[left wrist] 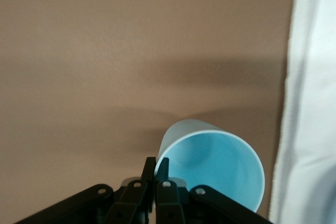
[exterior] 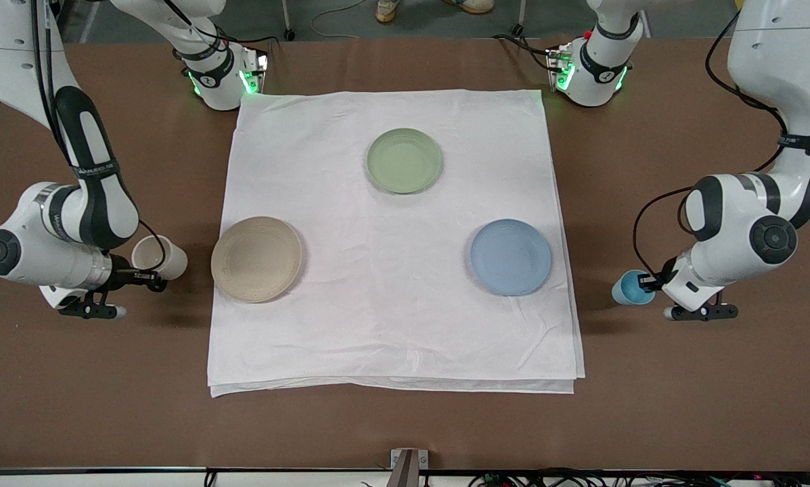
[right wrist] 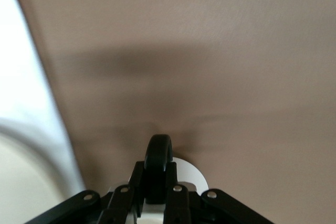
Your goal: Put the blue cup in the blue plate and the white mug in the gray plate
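The brown surface (exterior: 648, 406) is covered in the middle by a white cloth (exterior: 391, 325), on which three empty plates are set. The gray plate (exterior: 256, 259) lies toward the right arm's end, the blue plate (exterior: 511, 257) toward the left arm's, a green plate (exterior: 405, 160) farther back. The white mug (exterior: 159, 257) is held tilted, its black handle (right wrist: 158, 163) pinched by the right gripper (exterior: 149, 276), apparently for carrying to the gray plate. The blue cup (exterior: 629, 288) is gripped at its rim by the left gripper (left wrist: 155, 167), over bare surface beside the cloth.

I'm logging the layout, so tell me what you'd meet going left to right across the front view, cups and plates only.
white mug → gray plate → green plate → blue plate → blue cup
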`<state>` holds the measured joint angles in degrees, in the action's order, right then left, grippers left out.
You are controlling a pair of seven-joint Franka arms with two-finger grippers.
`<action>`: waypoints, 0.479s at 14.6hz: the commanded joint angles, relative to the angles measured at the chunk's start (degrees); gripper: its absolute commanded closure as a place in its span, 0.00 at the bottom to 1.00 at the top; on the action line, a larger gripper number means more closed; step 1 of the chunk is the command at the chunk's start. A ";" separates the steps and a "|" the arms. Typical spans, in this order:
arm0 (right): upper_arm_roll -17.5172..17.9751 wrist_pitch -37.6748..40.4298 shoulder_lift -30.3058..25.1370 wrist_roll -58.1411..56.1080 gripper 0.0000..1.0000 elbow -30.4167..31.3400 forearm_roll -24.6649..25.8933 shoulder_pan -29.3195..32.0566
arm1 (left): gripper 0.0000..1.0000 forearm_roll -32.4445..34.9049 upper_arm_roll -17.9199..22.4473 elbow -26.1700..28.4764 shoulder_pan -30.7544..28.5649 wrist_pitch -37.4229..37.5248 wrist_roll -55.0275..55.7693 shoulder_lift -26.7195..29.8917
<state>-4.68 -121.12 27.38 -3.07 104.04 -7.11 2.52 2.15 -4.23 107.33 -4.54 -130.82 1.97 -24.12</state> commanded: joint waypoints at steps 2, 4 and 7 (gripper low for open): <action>0.81 4.15 -7.06 13.50 1.00 2.90 -3.78 -8.22 | 1.00 -0.92 -3.76 -0.72 0.32 12.48 4.08 9.16; 0.81 0.91 -8.13 18.69 1.00 5.89 -4.93 -12.61 | 1.00 -1.01 -7.09 0.06 0.14 14.10 9.42 10.49; 0.81 -9.28 -7.87 23.90 1.00 11.17 -4.93 -18.68 | 1.00 -1.01 -12.01 1.56 0.32 13.31 19.53 9.53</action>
<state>-3.31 -124.74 21.06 19.03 109.83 -10.68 -13.58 2.13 -13.92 107.36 -4.08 -116.56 16.67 -13.78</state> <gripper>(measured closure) 0.811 0.969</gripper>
